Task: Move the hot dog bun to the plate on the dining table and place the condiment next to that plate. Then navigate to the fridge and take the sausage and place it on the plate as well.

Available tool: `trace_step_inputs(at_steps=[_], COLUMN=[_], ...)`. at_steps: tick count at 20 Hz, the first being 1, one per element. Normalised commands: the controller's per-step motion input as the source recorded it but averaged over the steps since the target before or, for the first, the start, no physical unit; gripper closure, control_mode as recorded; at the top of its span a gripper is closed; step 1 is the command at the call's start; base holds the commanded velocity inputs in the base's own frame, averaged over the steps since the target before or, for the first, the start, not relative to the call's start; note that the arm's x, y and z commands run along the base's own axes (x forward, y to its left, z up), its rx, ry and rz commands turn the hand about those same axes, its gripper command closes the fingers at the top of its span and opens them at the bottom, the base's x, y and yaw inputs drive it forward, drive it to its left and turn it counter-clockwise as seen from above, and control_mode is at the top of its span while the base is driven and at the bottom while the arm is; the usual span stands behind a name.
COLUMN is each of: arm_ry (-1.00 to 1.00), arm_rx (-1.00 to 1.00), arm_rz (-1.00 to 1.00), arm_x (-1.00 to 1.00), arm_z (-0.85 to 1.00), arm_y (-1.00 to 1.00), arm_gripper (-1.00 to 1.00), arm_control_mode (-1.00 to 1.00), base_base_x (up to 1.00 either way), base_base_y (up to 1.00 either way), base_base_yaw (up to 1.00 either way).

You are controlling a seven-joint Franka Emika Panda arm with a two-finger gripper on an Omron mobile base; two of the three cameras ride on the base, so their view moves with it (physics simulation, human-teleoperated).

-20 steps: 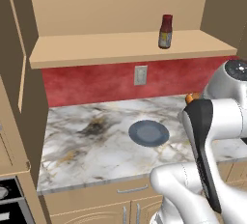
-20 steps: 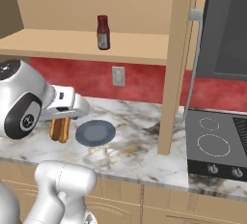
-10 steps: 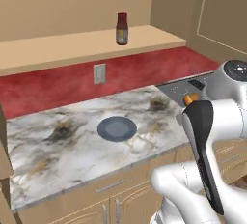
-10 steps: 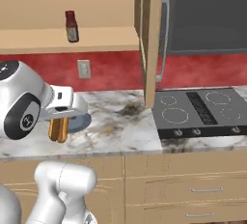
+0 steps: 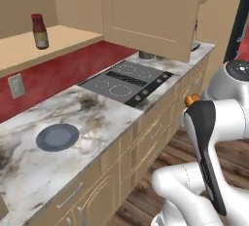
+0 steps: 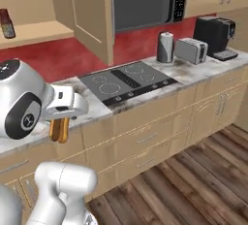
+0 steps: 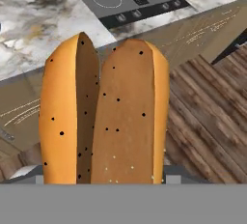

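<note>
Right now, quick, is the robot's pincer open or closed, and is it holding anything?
Pincer: closed on the hot dog bun, which hangs from it in front of the counter.

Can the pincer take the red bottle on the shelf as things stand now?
Probably not: the pincer is shut on the hot dog bun, so it is full, and the condiment stands far off on the shelf.

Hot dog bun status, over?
Gripper shut on hot dog bun, carried beside the counter. Condiment on shelf. Nothing blocking.
</note>
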Motion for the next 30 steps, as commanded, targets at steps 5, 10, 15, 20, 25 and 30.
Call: trace_step_inputs(at_steps=[5, 10, 15, 20, 25, 30], arm_ry=[0.00, 0.00, 0.00, 0.00, 0.00, 0.00], arm_rx=[0.00, 0.00, 0.00, 0.00, 0.00, 0.00], arm_rz=[0.00, 0.00, 0.00, 0.00, 0.00, 0.00], arm_x=[0.00, 0.00, 0.00, 0.00, 0.00, 0.00], arm_z=[0.00, 0.00, 0.00, 0.00, 0.00, 0.00], arm_y=[0.00, 0.00, 0.00, 0.00, 0.00, 0.00], arm_gripper=[1.00, 1.00, 1.00, 1.00, 1.00, 1.00], arm_control_mode=[1.00, 1.00, 1.00, 1.00, 1.00, 1.00], base_base_x=[-0.87, -0.61, -0.57, -0.48, -0.28, -0.02], base_base_y=[-0.07, 0.01, 0.00, -0.02, -0.21, -0.38], base_base_yaw=[-0.61, -0.68, -0.70, -0.71, -0.60, -0.46])
